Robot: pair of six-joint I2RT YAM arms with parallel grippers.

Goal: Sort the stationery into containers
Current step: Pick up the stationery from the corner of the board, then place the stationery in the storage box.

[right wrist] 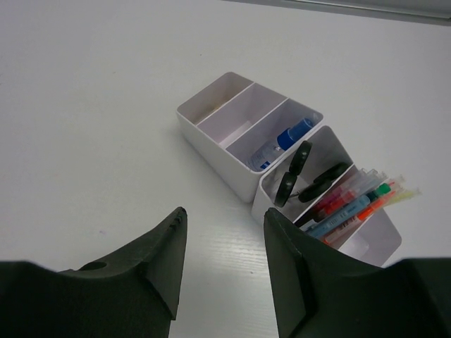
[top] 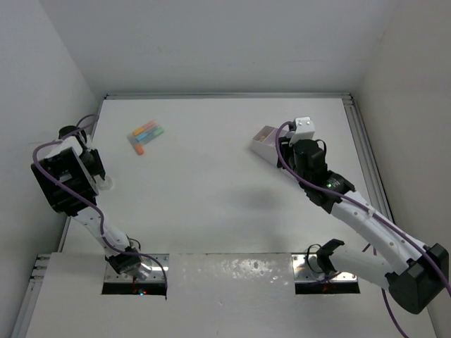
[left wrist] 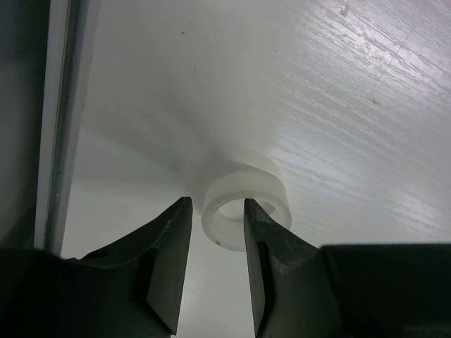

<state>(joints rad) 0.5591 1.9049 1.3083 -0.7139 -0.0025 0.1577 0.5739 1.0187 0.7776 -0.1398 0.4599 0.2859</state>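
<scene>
Left wrist view: left end effector is spread, straddling the left wall of a white ring at lower centre, not pinching it. I'd centre first, then close gently. Right end effector hangs spread near the organiser. In the top view, loose highlighters lie upper left on the worktop.

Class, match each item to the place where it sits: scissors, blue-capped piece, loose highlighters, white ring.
Items
1 scissors
2 blue-capped piece
3 loose highlighters
4 white ring

Places
A on the bare table, far left
B a low compartment of the organiser
C at the tips of the left gripper
D a tall compartment of the organiser

Pairs: 1-D, 2-B, 3-A, 4-C
</scene>
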